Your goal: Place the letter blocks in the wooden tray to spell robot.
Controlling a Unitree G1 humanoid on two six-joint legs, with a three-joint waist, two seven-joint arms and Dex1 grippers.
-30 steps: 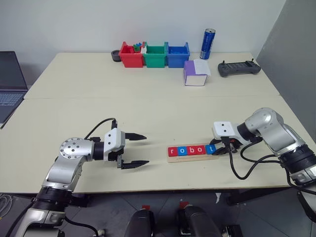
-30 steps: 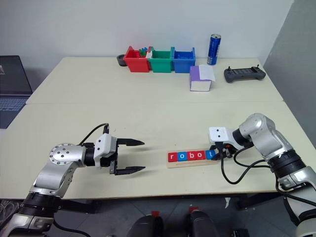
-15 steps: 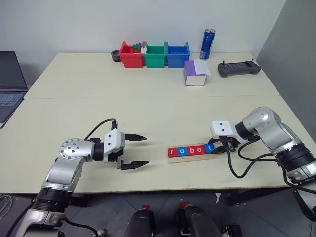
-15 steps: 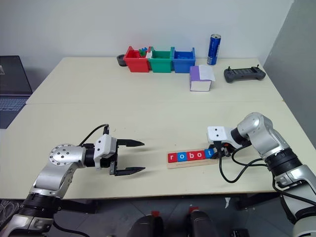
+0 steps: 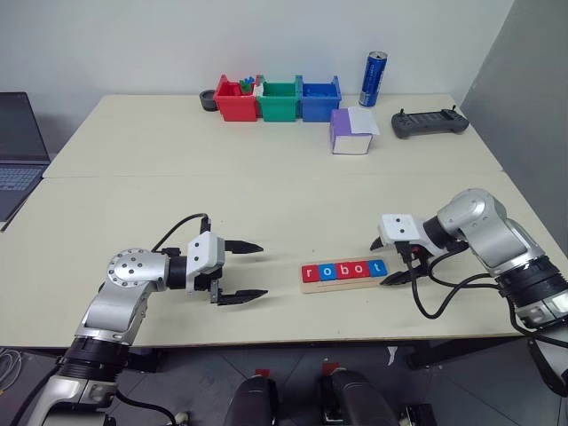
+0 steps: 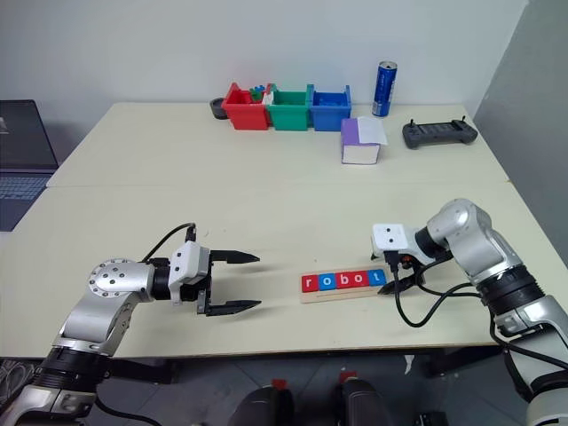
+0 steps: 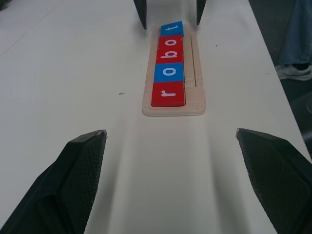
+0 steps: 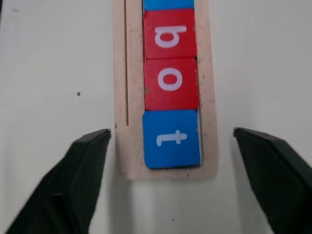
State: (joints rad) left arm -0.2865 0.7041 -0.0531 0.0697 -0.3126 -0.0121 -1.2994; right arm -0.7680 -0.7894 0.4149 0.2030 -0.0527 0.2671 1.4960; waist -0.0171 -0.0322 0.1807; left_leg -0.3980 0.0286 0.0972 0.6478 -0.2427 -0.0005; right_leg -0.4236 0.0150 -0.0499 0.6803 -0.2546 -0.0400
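The wooden tray lies near the table's front edge, right of centre. Five letter blocks lie flat in it in a row, reading r, o, b, o, t: red, blue, red, red, blue. My right gripper is open at the tray's right end, its fingers standing on either side of the blue t block without touching it. My left gripper is open and empty, level above the table to the left of the tray, pointing at the red r block.
Red, green and blue bins stand in a row at the table's far edge. Nearby are a blue can, a purple and white box and a black controller. A laptop sits far left.
My right gripper has opened and let go of the blue t block, which now lies flat at the tray's right end. The left arm has not moved.
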